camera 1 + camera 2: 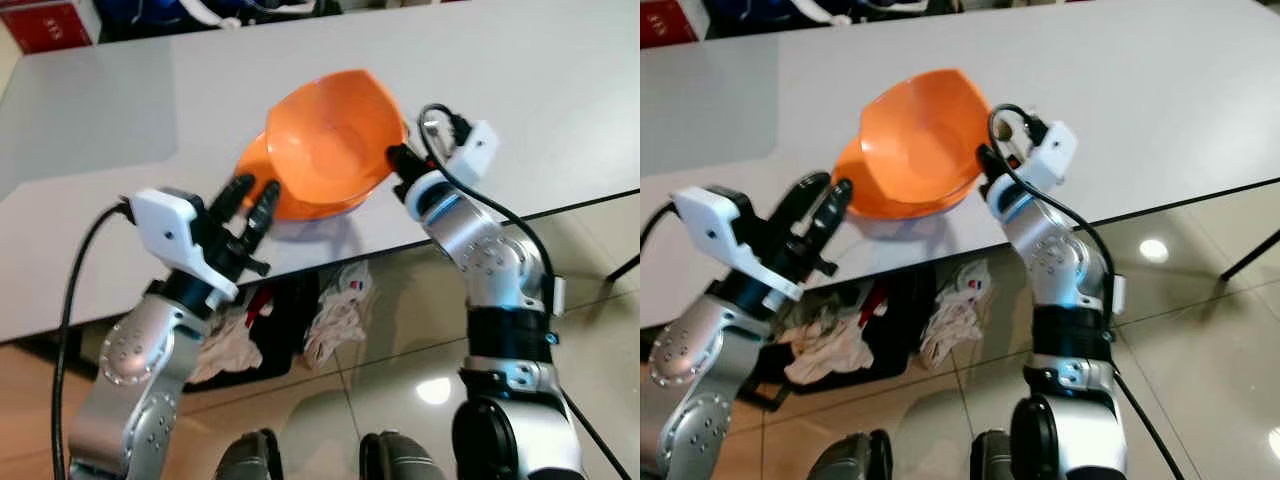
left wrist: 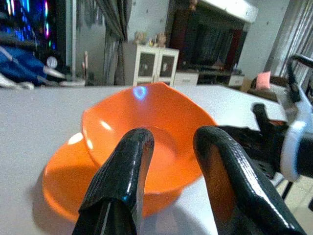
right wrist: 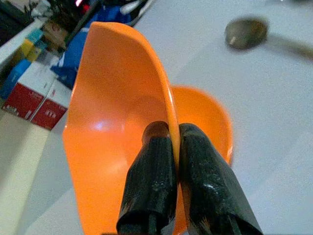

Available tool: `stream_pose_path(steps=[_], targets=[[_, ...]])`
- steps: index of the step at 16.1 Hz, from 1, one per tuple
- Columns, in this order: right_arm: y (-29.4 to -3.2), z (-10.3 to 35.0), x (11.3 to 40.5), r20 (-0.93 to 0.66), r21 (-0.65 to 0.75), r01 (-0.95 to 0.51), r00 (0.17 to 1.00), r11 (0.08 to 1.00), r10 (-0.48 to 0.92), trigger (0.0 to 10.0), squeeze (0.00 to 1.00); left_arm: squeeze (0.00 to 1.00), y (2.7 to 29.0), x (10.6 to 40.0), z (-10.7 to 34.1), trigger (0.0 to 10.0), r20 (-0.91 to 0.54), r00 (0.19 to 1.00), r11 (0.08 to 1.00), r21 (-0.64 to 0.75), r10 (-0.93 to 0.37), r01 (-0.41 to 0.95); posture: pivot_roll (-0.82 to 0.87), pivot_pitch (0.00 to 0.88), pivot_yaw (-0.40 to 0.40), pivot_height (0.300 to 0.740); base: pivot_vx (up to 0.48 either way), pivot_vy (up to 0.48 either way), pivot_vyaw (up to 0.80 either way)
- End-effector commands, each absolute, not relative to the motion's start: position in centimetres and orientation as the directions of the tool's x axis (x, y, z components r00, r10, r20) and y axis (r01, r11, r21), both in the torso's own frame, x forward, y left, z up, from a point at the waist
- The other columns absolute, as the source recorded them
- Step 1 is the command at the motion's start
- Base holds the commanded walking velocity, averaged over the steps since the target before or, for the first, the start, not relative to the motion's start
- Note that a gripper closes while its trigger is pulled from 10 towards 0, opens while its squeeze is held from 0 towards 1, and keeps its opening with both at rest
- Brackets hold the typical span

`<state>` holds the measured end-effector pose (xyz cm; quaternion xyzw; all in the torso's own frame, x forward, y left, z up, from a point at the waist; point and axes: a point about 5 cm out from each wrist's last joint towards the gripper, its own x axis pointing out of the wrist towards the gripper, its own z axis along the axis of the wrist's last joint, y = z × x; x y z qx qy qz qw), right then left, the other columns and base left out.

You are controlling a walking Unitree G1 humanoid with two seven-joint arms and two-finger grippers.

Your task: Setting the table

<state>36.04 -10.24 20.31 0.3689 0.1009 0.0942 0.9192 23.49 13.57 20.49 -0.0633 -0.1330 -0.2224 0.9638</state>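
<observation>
Near desk edge | right gripper fingers pinch upper orange bowl rim, tilting it over orange plate, likely to set it down there | left gripper fingers parted, empty, just beside

Tilted bowl atop orange plate near table front edge.

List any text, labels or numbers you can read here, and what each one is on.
None can be read.
Red box on the floor beyond the table: white lettering, too blurred to read.
Red and white cartons in the right wrist view: print too small to make out.
Orange bowl and plate: no markings.
</observation>
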Motion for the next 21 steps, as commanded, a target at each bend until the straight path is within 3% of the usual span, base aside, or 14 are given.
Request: stream_pose_path(steps=[1,6,7,8,10,13,21], targets=[[-10.0,20.8,36.5,-0.119,0.722,-0.083,0.963,0.687,0.242,10.0,0.0,0.0,13.4,22.8,20.7,10.0,0.281,0.857,0.883,-0.062,-0.432,0.466,-0.08,0.225,0.016,0.74,0.0,0.0,0.0],[-9.2,19.3,37.9,-0.211,0.768,0.023,0.953,0.64,0.219,10.0,0.0,0.0,12.9,21.4,20.5,10.0,0.255,0.867,0.884,-0.078,-0.429,0.461,-0.06,0.285,0.007,0.74,0.0,0.0,0.0],[-8.9,19.3,38.0,-0.227,0.789,0.029,0.942,0.614,0.247,10.0,0.23,0.0,12.9,21.1,20.5,10.0,0.249,0.868,0.884,-0.08,-0.429,0.46,-0.06,0.294,0.003,0.74,0.0,0.0,0.0],[-8.6,19.1,38.0,-0.251,0.799,0.039,0.928,0.6,0.274,10.0,0.99,0.0,12.9,21.0,20.5,10.0,0.244,0.87,0.885,-0.081,-0.429,0.459,-0.06,0.301,-0.001,0.74,0.0,0.0,0.0],[-8.2,18.5,37.8,-0.321,0.798,0.086,0.899,0.597,0.299,10.0,1.0,0.0,12.9,20.9,20.6,10.0,0.239,0.873,0.887,-0.082,-0.425,0.454,-0.06,0.301,-0.004,0.74,0.0,0.0,0.0],[-8.6,18.5,37.5,-0.389,0.742,0.112,0.875,0.661,0.288,10.0,1.0,0.0,12.7,21.0,20.5,10.0,0.237,0.873,0.886,-0.085,-0.426,0.455,-0.08,0.29,-0.009,0.74,0.0,0.0,0.0],[-10.1,22.8,37.5,-0.212,0.763,-0.062,0.917,0.643,0.339,10.0,1.0,0.0,12.4,21.6,20.7,10.0,0.251,0.863,0.879,-0.082,-0.438,0.47,-0.09,0.256,0.0,0.74,0.0,0.0,0.0]])
